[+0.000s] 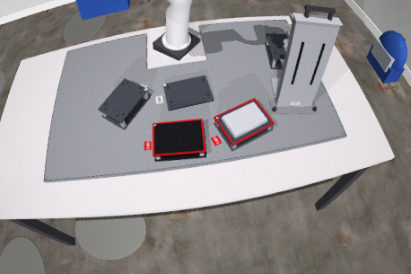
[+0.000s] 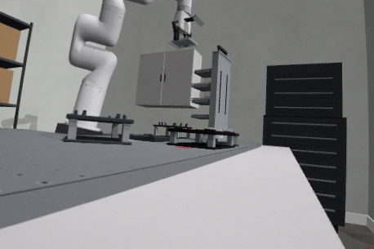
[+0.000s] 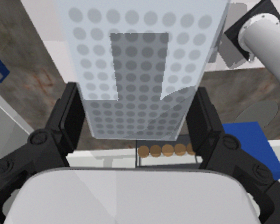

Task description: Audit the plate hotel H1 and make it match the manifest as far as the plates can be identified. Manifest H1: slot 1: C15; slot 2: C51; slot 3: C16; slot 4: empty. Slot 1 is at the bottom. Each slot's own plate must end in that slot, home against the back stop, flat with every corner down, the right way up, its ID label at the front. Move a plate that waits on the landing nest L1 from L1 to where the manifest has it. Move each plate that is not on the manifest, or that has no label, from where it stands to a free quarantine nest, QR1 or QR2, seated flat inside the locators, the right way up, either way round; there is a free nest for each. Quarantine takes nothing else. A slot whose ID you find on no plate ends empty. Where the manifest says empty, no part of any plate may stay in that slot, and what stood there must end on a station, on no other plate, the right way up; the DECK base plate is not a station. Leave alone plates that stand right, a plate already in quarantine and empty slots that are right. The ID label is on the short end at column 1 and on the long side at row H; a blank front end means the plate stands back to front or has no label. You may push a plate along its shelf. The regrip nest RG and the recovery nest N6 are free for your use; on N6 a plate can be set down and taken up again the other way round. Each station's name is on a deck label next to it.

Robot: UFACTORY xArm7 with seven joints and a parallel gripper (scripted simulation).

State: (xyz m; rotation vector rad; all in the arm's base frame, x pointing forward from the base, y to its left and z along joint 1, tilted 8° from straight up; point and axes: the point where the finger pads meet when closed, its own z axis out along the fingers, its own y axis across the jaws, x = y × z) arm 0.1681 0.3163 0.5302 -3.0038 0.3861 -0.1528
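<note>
My gripper (image 3: pixel 136 98) (image 2: pixel 182 37) is shut on a white well plate (image 3: pixel 141 50) (image 2: pixel 184 43), gripping it across its width. In the exterior view the plate hangs level, high in the air, above and to the left of the top of plate hotel H1 (image 2: pixel 219 91) (image 1: pixel 310 64). The hotel's four shelves (image 2: pixel 202 86) stick out to the left as thin edges; I cannot tell what lies on them. No label shows on the held plate. In the top view the gripper is out of frame; only the arm (image 1: pixel 175 5) and an edge of the held plate show.
Two red-rimmed quarantine nests stand in front of the hotel. The right nest (image 1: pixel 267 118) holds a white plate (image 1: pixel 243 119). The left nest (image 1: pixel 179 120) shows a black surface. A flat dark nest (image 1: pixel 188 92) and a tilted dark nest (image 1: pixel 123 101) stand further left.
</note>
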